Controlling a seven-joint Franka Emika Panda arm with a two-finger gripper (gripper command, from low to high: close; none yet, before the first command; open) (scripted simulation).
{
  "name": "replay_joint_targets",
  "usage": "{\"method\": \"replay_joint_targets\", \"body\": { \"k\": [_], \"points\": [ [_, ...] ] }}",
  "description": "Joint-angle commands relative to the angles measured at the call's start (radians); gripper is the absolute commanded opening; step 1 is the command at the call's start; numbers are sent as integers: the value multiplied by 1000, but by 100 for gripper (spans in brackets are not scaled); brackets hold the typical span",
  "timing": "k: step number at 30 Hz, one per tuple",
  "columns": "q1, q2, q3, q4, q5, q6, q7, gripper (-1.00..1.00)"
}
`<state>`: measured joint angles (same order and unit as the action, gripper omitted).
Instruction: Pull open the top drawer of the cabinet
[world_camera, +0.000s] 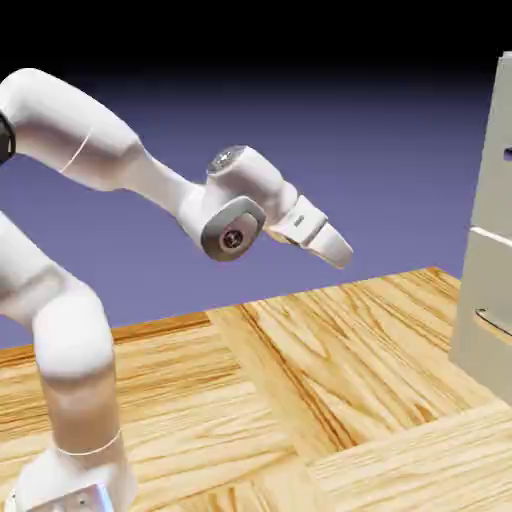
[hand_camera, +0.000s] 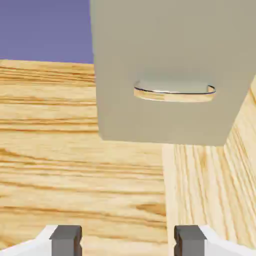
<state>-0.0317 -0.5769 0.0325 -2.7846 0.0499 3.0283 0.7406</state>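
The cabinet (world_camera: 488, 300) stands at the exterior view's right edge, cut off by the frame. Its top drawer (world_camera: 498, 150) is the panel above the thin light seam, and a bit of its dark handle (world_camera: 508, 153) shows at the very edge. My gripper (world_camera: 338, 247) hangs in the air well left of the cabinet, pointing toward it and slightly down, far from any panel. In the hand view the fingertips (hand_camera: 66, 240) stand wide apart, so the gripper (hand_camera: 127, 242) is open and empty. That view shows only the cabinet's (hand_camera: 165, 40) lower panel; the top drawer is out of it.
The lower panel carries a pale bar handle (hand_camera: 174, 93), also visible as the bar handle (world_camera: 492, 322) in the exterior view. The wooden table (world_camera: 300, 400) stretches between the arm's base and the cabinet's foot.
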Motion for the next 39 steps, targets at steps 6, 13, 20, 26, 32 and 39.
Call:
{"method": "replay_joint_targets", "body": {
  "k": [6,13,20,26,32,39],
  "points": [
    [-217,-34,162,127,248,-43,-2,0],
    [-471,-74,351,274,538,-94,-5,0],
    [-725,-114,539,422,827,-144,-8,0],
    [-942,-148,701,548,1075,-188,-10,0],
    [-1160,-182,863,675,1324,-231,-12,0],
    [-1413,-222,1052,822,1613,-282,-15,0]
  ]
}}
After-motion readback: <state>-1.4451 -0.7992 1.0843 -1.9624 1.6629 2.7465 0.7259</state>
